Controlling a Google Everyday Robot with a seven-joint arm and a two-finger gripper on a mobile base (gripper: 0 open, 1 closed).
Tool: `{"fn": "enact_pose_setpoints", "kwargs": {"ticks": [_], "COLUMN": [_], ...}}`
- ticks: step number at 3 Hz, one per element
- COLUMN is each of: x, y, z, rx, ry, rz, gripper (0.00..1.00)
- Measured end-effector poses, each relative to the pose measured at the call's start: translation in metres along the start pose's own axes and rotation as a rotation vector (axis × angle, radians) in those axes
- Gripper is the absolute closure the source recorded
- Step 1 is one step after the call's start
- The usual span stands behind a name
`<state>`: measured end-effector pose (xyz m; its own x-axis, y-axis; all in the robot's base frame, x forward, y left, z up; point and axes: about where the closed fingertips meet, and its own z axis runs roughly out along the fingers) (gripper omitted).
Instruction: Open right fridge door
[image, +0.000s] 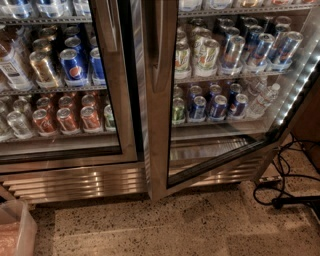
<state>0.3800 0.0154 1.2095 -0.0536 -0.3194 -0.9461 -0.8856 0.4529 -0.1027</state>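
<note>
- Camera view looks down at the lower part of a two-door drinks fridge and the speckled floor (150, 225) in front of it.
- The right fridge door (159, 125) stands ajar. Its handle-side steel frame sits forward of the cabinet, near the middle of the view. Its bottom rail runs on a slant, up and back toward the right side of the fridge.
- A long bowed steel handle (161, 50) runs down the door's wide frame, just beside the black border of the pane.
- Through the glass, two shelves of upright cans show: a mixed upper row (227, 50), and a lower row of mostly blue cans (217, 106) with a clear bottle (262, 97) at its right end.
- A strip of white lights (295, 90) runs down the fridge's right inner wall.
- The left door (117, 100) lies flush with the cabinet. Blue Pepsi cans (73, 64) stand behind it, with a row of orange cans (67, 119) on the shelf below.
- A ribbed steel grille (75, 182) spans the base under the doors.
- Black cables (280, 185) lie looped on the floor at the right, and a pale translucent bin (17, 232) sits in the bottom-left corner.
- The tool is outside the camera view, so I cannot tell whether it is released or clenched.
</note>
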Motion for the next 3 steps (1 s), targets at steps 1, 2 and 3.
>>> {"fn": "enact_pose_setpoints", "kwargs": {"ticks": [1, 2, 3], "x": [0.0000, 0.0000, 0.0000], "y": [0.0000, 0.0000, 0.0000], "z": [0.0000, 0.0000, 0.0000], "rx": [0.000, 0.000, 0.000], "ry": [0.000, 0.000, 0.000], "rz": [0.000, 0.000, 0.000], "gripper": [0.00, 0.00, 0.00]}}
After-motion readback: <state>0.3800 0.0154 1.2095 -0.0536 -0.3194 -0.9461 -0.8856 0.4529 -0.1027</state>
